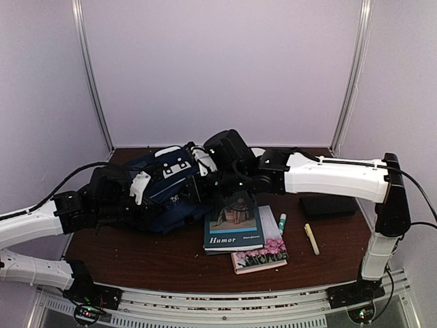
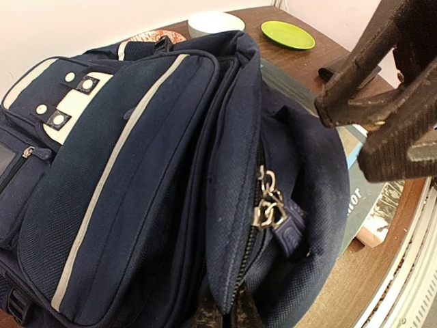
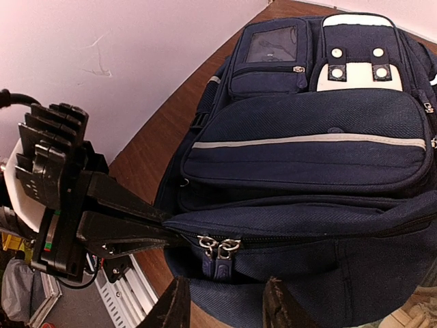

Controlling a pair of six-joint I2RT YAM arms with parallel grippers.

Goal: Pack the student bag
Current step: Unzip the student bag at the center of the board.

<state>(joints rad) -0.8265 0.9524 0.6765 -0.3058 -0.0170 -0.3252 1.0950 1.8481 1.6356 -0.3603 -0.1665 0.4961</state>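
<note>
The student bag [image 1: 167,184] is lying on the dark wooden worktop [image 1: 157,263], with pale lilac walls [image 1: 218,68] behind it. The left end effector [image 3: 167,229] is pinching its zipper edge. The right end effector [image 3: 229,301] is hovering half-open above it.

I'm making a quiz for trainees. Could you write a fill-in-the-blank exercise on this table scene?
1. The top book beside the student bag is titled ___.
2. The plate beyond the bag is coloured ___.
3. The left gripper has its jaws ___ on the bag's edge.
4. The flat case behind the yellow pen is ___.
Missing words: Humor; green; shut; black.
</note>
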